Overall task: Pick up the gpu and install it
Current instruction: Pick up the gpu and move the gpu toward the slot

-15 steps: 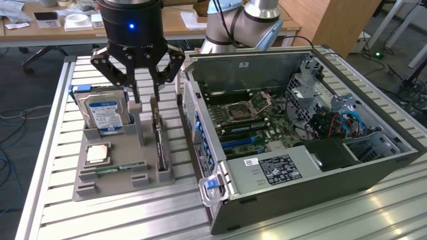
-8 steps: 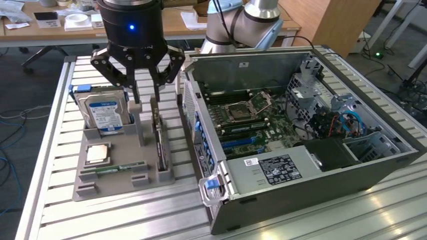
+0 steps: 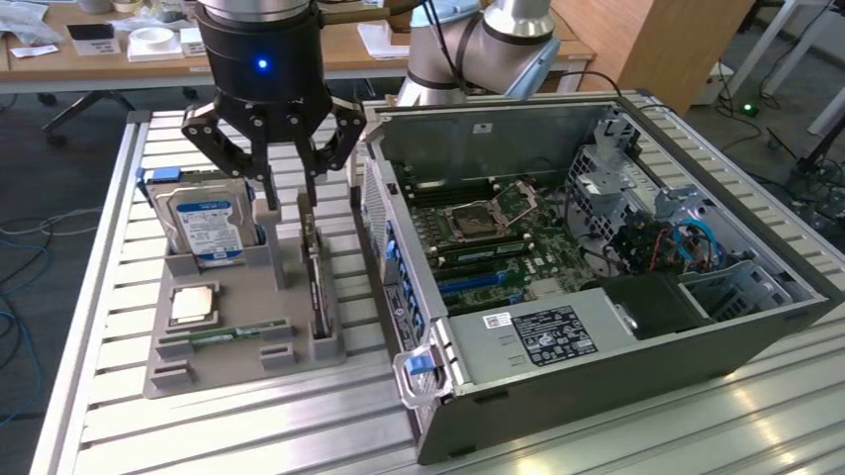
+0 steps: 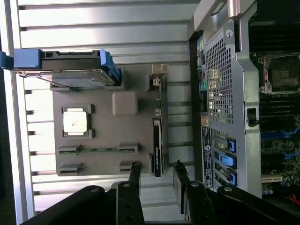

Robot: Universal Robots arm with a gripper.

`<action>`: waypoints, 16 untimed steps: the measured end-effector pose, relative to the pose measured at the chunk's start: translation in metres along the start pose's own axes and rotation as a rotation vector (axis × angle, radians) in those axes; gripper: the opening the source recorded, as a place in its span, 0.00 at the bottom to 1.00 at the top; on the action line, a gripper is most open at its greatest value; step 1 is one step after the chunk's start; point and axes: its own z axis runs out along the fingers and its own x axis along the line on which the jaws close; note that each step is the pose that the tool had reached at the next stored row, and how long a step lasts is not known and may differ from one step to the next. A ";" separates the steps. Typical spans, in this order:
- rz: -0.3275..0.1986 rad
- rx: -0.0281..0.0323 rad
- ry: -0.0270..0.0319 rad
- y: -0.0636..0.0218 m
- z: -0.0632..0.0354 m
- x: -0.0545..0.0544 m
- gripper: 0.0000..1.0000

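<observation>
The tool (image 3: 291,190) hangs with fingers spread just above the far end of the gpu (image 3: 319,292), which stands on edge in a grey holder (image 3: 232,374) beside a hard drive (image 3: 209,230), on the slatted table (image 3: 264,430). An open computer case (image 3: 528,396) lies at the exterior view's right.

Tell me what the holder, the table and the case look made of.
Holder: matte, even grey, probably plastic, perhaps printed.
Table: pale ribbed slats with bright glare, likely bare aluminium.
Case: smooth grey panels and a perforated grille, apparently painted sheet metal.
</observation>
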 end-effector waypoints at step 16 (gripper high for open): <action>0.000 -0.0002 -0.0002 -0.0010 0.0231 0.001 0.42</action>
